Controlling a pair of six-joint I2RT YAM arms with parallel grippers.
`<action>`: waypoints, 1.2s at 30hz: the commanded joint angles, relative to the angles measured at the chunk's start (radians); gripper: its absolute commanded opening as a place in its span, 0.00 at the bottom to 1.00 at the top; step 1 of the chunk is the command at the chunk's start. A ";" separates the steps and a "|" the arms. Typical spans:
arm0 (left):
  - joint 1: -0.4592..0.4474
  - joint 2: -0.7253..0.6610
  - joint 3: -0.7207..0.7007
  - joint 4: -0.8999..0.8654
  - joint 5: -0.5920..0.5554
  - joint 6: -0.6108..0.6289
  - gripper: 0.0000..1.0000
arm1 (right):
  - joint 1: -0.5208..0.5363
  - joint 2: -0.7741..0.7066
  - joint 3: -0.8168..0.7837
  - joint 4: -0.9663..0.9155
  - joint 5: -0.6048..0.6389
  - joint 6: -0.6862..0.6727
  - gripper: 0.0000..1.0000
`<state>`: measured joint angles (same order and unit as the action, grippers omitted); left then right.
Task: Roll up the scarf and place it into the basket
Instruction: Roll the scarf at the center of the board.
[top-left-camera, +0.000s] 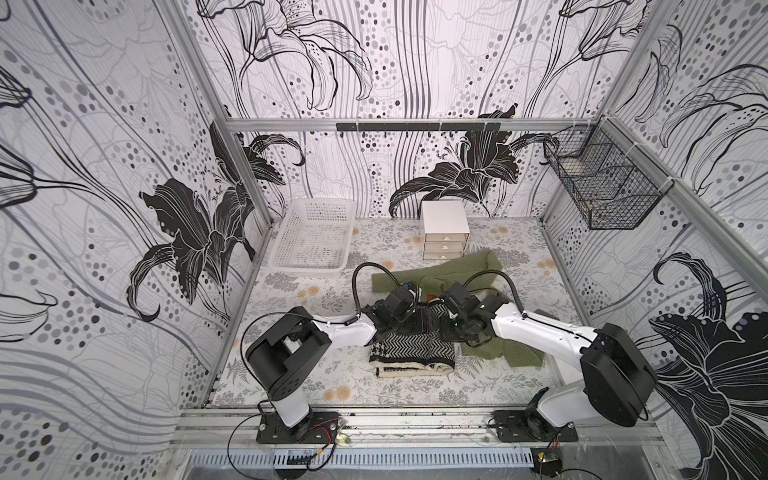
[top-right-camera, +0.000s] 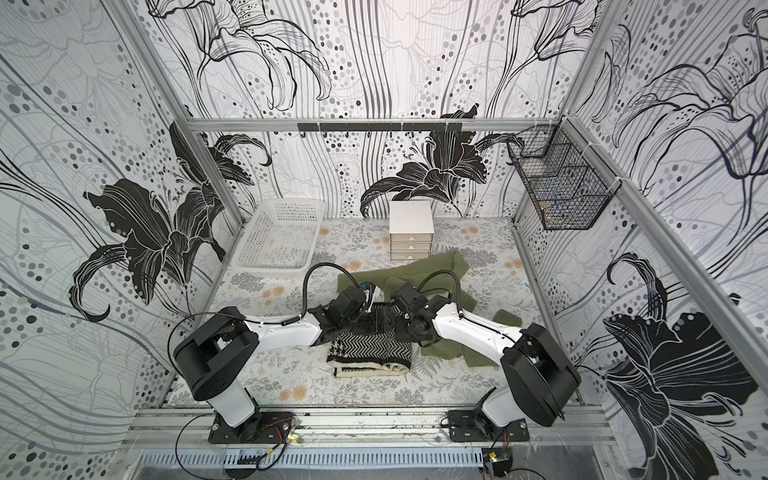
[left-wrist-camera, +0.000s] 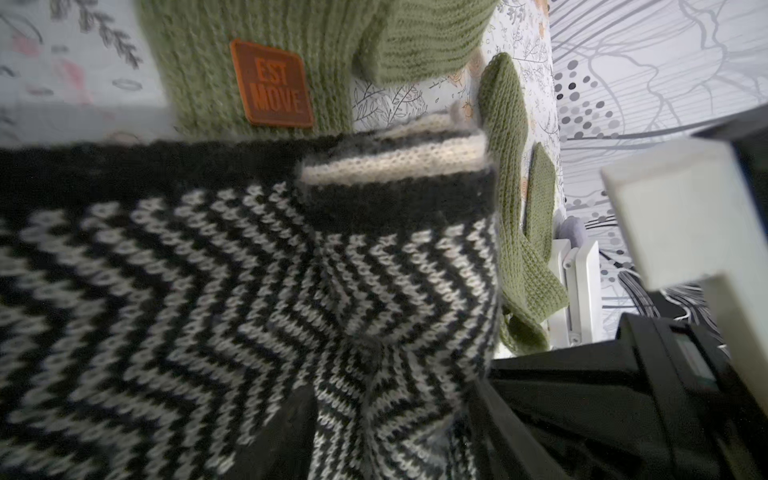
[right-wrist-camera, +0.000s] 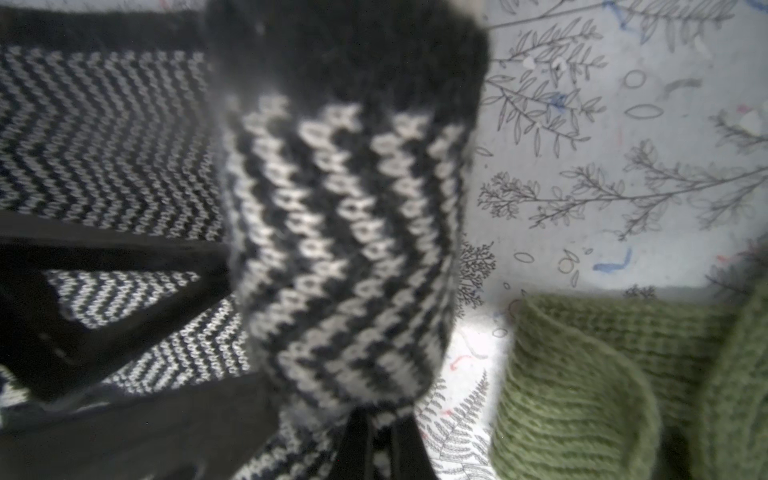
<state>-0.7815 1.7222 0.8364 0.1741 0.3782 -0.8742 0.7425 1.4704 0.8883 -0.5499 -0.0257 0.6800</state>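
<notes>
the basket sits at the back left of the table, well apart from the scarf. the zigzag scarf lies folded in the middle. the left gripper is down on it; i cannot tell if its fingers pinch. the right gripper has fingers pressed together on a raised fold of the scarf. the green knit lies just beside.

Overhead pair; wrists near chevron scarf

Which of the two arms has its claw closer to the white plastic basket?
Left. The left gripper is on the black-and-white scarf, at its side toward the basket; the right gripper pinches its far side, beside the green knit.
</notes>
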 joint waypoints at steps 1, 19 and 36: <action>-0.015 0.033 0.030 0.039 0.003 -0.012 0.40 | 0.012 -0.004 0.019 -0.013 0.021 0.024 0.00; -0.015 0.006 -0.097 0.103 -0.073 -0.043 0.00 | 0.023 -0.050 0.056 -0.121 0.079 -0.011 0.36; 0.069 -0.041 -0.244 0.135 -0.105 -0.057 0.00 | 0.016 0.026 0.047 -0.070 0.041 -0.041 0.58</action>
<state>-0.7361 1.6829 0.6308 0.3252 0.3145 -0.9203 0.7597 1.4757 0.9600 -0.6865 0.0868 0.6426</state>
